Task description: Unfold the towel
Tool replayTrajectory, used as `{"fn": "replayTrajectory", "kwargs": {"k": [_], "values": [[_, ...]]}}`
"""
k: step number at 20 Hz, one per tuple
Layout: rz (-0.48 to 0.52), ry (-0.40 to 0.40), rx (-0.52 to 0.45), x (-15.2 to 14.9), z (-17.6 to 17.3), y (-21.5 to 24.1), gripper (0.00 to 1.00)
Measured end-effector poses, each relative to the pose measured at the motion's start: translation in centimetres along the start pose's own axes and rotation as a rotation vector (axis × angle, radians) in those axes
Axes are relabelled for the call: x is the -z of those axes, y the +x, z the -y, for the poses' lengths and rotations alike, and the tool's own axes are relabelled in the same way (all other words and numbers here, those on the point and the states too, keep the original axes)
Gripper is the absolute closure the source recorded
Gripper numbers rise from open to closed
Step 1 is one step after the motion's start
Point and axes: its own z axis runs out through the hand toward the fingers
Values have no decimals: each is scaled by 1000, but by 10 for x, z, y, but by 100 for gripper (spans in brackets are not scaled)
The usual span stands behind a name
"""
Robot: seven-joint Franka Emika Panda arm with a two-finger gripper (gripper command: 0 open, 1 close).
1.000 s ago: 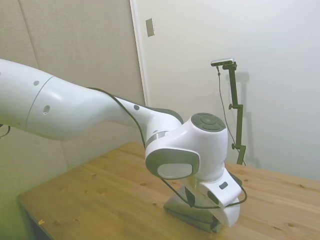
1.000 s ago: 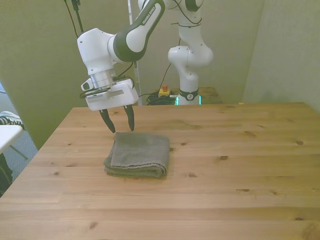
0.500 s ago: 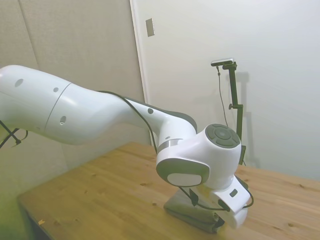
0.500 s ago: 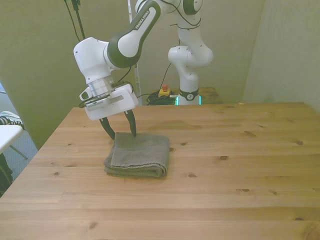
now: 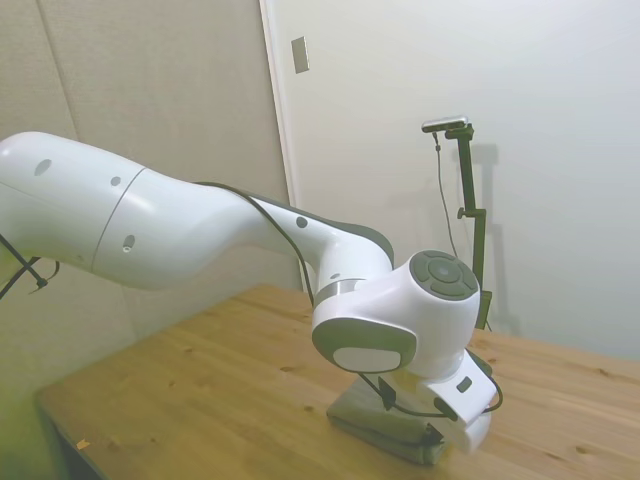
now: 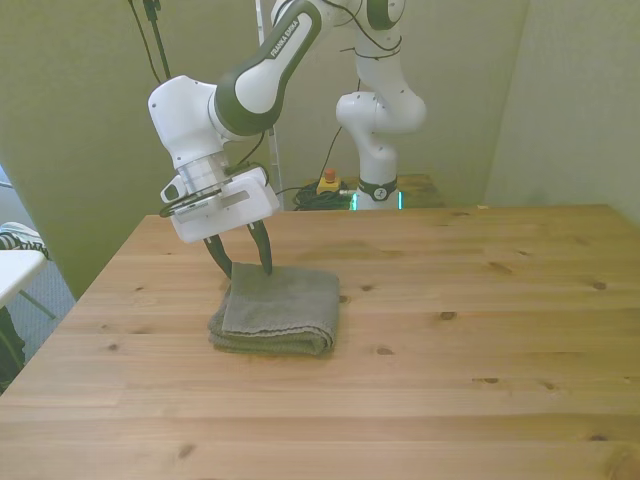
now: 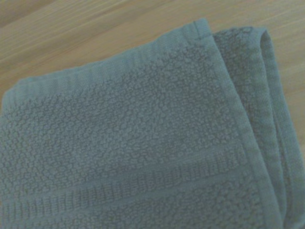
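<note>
The grey-green towel (image 6: 275, 308) lies folded into a thick square on the wooden table (image 6: 450, 350), toward the front view's left. My gripper (image 6: 246, 270) is open, its two dark fingers spread and their tips down at the towel's far edge, at the corner nearer the front view's left. Whether the tips touch the cloth I cannot tell. In the side view the towel (image 5: 385, 425) shows only partly beneath the arm's wrist, and the fingers are partly hidden there. The wrist view is filled by the towel (image 7: 143, 152), its top layer's corner and the folded layers beside it.
The base of my white robot arm (image 6: 380, 110) stands behind the table's far edge. Bare wood lies around the towel on all sides.
Over the last second the gripper moved only slightly at the towel's far edge. In the last half second it barely moved.
</note>
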Motion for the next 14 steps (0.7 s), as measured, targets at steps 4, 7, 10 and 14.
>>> {"fn": "replayTrajectory", "kwargs": {"k": [4,7,10,14], "values": [[1,-1,-3,0,-2,1,100],[0,-1,-4,0,-2,1,100],[0,-1,-5,0,-3,1,100],[-2,-1,-8,2,-5,2,100]]}}
